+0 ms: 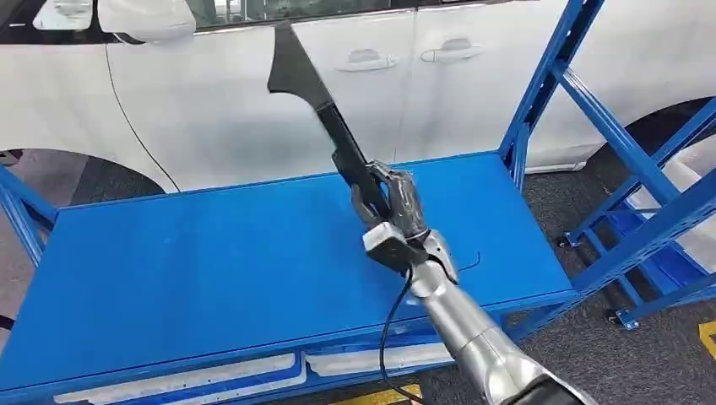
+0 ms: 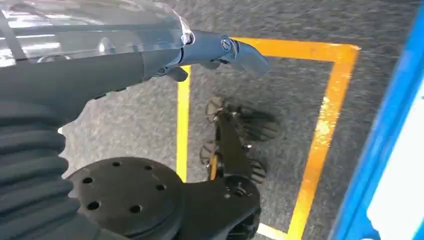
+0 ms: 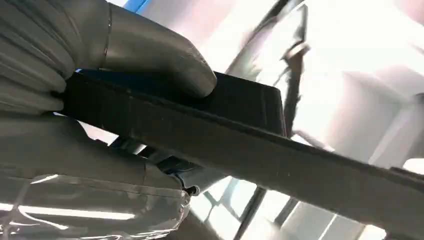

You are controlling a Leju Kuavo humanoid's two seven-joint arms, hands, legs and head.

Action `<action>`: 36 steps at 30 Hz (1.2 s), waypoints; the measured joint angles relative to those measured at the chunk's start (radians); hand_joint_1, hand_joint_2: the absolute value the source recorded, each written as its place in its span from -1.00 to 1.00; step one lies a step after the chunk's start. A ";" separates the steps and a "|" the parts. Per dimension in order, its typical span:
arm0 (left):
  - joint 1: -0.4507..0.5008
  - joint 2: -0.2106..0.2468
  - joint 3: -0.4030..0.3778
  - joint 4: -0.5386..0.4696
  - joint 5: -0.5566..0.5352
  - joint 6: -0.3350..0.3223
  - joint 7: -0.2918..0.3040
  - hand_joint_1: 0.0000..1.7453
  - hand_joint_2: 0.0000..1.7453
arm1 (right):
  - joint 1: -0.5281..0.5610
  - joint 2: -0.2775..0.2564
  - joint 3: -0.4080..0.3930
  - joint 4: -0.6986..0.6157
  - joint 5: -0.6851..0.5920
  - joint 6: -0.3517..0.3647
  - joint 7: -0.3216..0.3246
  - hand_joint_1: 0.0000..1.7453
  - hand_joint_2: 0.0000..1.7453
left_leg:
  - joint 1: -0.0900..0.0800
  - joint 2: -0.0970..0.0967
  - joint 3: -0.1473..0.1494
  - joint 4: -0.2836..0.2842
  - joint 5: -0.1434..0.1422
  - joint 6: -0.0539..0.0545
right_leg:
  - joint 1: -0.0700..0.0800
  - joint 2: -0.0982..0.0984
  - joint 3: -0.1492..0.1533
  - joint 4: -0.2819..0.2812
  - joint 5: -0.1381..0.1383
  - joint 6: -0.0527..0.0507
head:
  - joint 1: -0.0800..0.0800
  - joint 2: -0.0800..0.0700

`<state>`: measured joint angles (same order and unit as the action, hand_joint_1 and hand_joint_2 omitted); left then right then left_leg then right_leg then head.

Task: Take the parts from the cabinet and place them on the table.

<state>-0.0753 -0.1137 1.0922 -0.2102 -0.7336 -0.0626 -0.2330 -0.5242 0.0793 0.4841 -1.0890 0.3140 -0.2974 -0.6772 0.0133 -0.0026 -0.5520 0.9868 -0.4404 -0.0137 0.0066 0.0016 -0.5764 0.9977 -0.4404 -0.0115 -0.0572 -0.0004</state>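
In the head view, the right hand (image 1: pixel 395 221) sat right of the frame's centre, its silver arm rising from the lower right edge. Its fingers were wrapped around the lower end of a long black trim part (image 1: pixel 314 101), which slanted up and left from the hand to a broader, pointed end near the top of the frame. The part was held above the blue desk (image 1: pixel 211 261), not lying on it; its upper end showed against the white car (image 1: pixel 473 93) that filled the top of the picture behind the desk. A thin black cable (image 1: pixel 390 329) hung beside the forearm. A blue shelving rack (image 1: pixel 642 194) stood at the right edge on the grey floor.

The right wrist view showed the grey thumb (image 3: pixel 160 50) pressed on the flat face of the black part, with grey fingers under it.

In the left wrist view, the left hand (image 2: pixel 215 52) hung over grey carpet marked with yellow floor tape (image 2: pixel 327 125). Its fingers were spread.
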 joint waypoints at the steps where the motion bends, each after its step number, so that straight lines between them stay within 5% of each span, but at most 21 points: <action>1: 0.002 0.002 0.008 0.000 0.000 0.005 0.009 -1.00 1.00 | 0.031 -0.012 -0.001 -0.083 -0.090 0.062 -0.004 1.00 1.00 | -0.001 -0.002 -0.002 0.004 -0.003 -0.005 | -0.010 -0.002 0.001 -0.010 0.008 -0.008 | 0.000 0.000; 3: 0.004 0.003 0.024 0.000 0.000 0.012 0.018 -1.00 1.00 | 0.084 -0.025 -0.008 -0.276 -0.277 0.215 -0.005 1.00 1.00 | 0.000 0.000 -0.037 0.078 -0.062 -0.013 | -0.014 -0.004 -0.004 -0.010 0.011 -0.017 | 0.000 0.000; 5: 0.005 0.005 0.038 0.000 0.000 0.017 0.020 -1.00 1.00 | 0.112 -0.033 -0.038 -0.451 -0.398 0.370 -0.005 1.00 1.00 | 0.004 0.000 -0.112 0.251 -0.147 -0.022 | -0.011 -0.004 -0.005 -0.009 0.009 -0.020 | 0.000 0.000; 7: 0.005 0.006 0.046 0.000 0.000 0.018 0.021 -1.00 1.00 | 0.138 -0.039 -0.051 -0.558 -0.417 0.403 -0.005 1.00 1.00 | 0.004 0.000 -0.152 0.338 -0.160 -0.023 | -0.009 -0.004 -0.002 -0.008 0.005 -0.021 | 0.000 0.000; 9: 0.005 0.008 0.050 0.000 0.000 0.018 0.021 -1.00 1.00 | 0.158 -0.045 -0.062 -0.631 -0.420 0.407 -0.005 1.00 1.00 | 0.004 0.000 -0.103 0.230 -0.087 -0.017 | -0.007 -0.002 0.002 -0.004 0.000 -0.020 | 0.000 0.000; 11: 0.004 0.010 0.056 0.000 0.000 0.018 0.021 -1.00 1.00 | 0.166 -0.048 -0.067 -0.684 -0.422 0.410 -0.005 1.00 1.00 | -0.001 0.000 -0.014 0.033 0.001 0.001 | -0.006 0.001 0.008 -0.002 -0.005 -0.017 | 0.000 0.000; 14: 0.000 0.012 0.062 0.000 0.000 0.020 0.020 -1.00 1.00 | 0.177 -0.052 -0.077 -0.732 -0.436 0.432 -0.005 1.00 1.00 | -0.010 -0.001 -0.004 0.008 -0.009 0.011 | -0.005 0.002 0.002 0.001 -0.005 -0.001 | 0.000 0.000; 17: 0.002 0.011 0.067 0.000 0.000 0.023 0.005 -1.00 1.00 | 0.200 -0.035 -0.093 -0.782 -0.534 0.581 -0.003 1.00 1.00 | 0.000 0.000 0.002 -0.012 0.005 0.026 | -0.008 0.001 0.000 0.011 -0.016 0.016 | 0.000 0.000; 20: -0.002 0.010 0.068 0.000 0.000 0.020 -0.016 -1.00 1.00 | 0.206 -0.035 -0.063 -0.821 -0.566 0.646 0.007 1.00 1.00 | -0.001 0.001 0.000 -0.014 0.006 0.034 | -0.014 0.001 -0.092 0.210 -0.129 0.029 | 0.000 0.000; 22: -0.002 0.010 0.068 0.000 0.000 0.019 -0.021 -1.00 1.00 | 0.222 -0.037 -0.039 -0.835 -0.566 0.660 0.015 1.00 1.00 | -0.001 0.001 0.000 -0.012 0.005 0.034 | -0.019 0.001 -0.149 0.324 -0.158 0.036 | 0.000 0.000; 24: -0.002 0.009 0.067 0.000 0.000 0.018 -0.021 -1.00 1.00 | 0.229 -0.040 -0.017 -0.846 -0.565 0.671 0.016 1.00 1.00 | 0.000 -0.001 0.000 -0.008 0.002 0.030 | -0.027 0.000 -0.114 0.244 -0.092 0.041 | 0.000 0.000; 26: -0.002 0.006 0.067 0.000 0.000 0.017 -0.018 -1.00 1.00 | 0.228 -0.041 0.001 -0.858 -0.560 0.678 0.016 1.00 1.00 | 0.002 -0.003 0.000 0.005 -0.005 0.021 | -0.033 -0.001 -0.022 0.059 -0.005 0.043 | 0.000 0.000; 27: -0.002 0.006 0.067 0.000 0.000 0.020 -0.016 -1.00 1.00 | 0.228 -0.042 0.007 -0.860 -0.557 0.680 0.016 1.00 1.00 | -0.002 -0.004 -0.005 0.013 -0.009 0.013 | -0.030 0.000 -0.005 0.027 -0.021 0.038 | 0.000 0.000; 32: -0.007 0.007 0.067 0.000 0.000 0.034 -0.006 -1.00 1.00 | 0.221 -0.051 0.041 -0.862 -0.563 0.689 0.045 1.00 1.00 | 0.003 -0.003 -0.017 0.025 -0.016 -0.013 | -0.027 0.001 -0.019 0.020 -0.001 -0.002 | 0.000 0.000; 33: -0.007 0.007 0.067 0.000 0.000 0.034 -0.006 -1.00 1.00 | 0.217 -0.054 0.047 -0.863 -0.565 0.689 0.047 1.00 1.00 | 0.003 -0.002 -0.026 0.052 -0.046 -0.016 | -0.027 -0.001 -0.021 0.017 0.003 -0.008 | 0.000 0.000; 36: -0.007 0.006 0.067 0.000 0.000 0.034 -0.005 -1.00 1.00 | 0.212 -0.060 0.054 -0.862 -0.572 0.688 0.050 1.00 1.00 | 0.005 -0.002 -0.110 0.275 -0.177 -0.024 | -0.020 -0.005 -0.039 0.018 0.016 -0.018 | 0.000 0.000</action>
<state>-0.0824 -0.1076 1.1597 -0.2102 -0.7336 -0.0282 -0.2377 -0.3118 0.0191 0.5382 -1.9512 -0.2582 0.3910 -0.6271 0.0188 -0.0050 -0.6616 1.2617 -0.6172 -0.0376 -0.0136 -0.0031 -0.6154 1.0156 -0.4246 -0.0291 -0.0576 -0.0004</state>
